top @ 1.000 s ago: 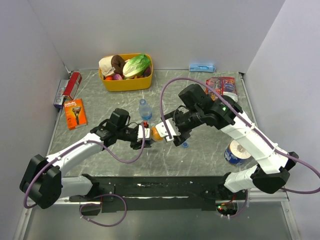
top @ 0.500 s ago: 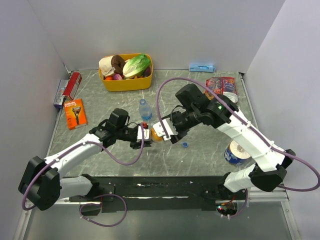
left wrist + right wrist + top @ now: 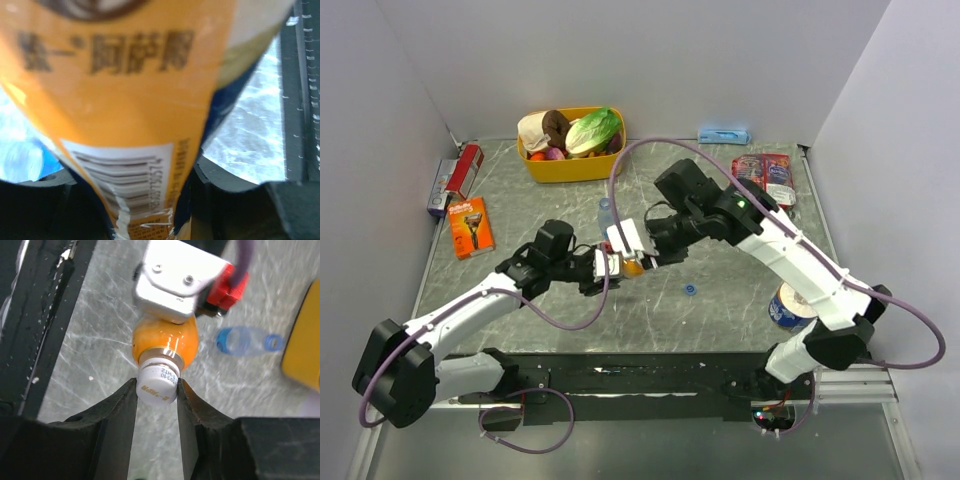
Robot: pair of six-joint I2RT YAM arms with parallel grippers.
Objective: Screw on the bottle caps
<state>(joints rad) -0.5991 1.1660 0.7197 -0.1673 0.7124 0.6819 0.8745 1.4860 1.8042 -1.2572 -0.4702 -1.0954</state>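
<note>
Right wrist: right gripper (image 3: pixel 157 390) now clamps white cap (image 3: pixel 159 384) atop orange bottle (image 3: pixel 165 342); it was wide open before. Unchanged: left gripper (image 3: pixel 615 267) holds that bottle's base.

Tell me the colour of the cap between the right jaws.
The cap is white, with small dark print on top; the right wrist view shows it best.

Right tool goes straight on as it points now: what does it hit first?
The small white plastic screw cap pinched between its fingers, then the orange-liquid bottle it sits on.
</note>
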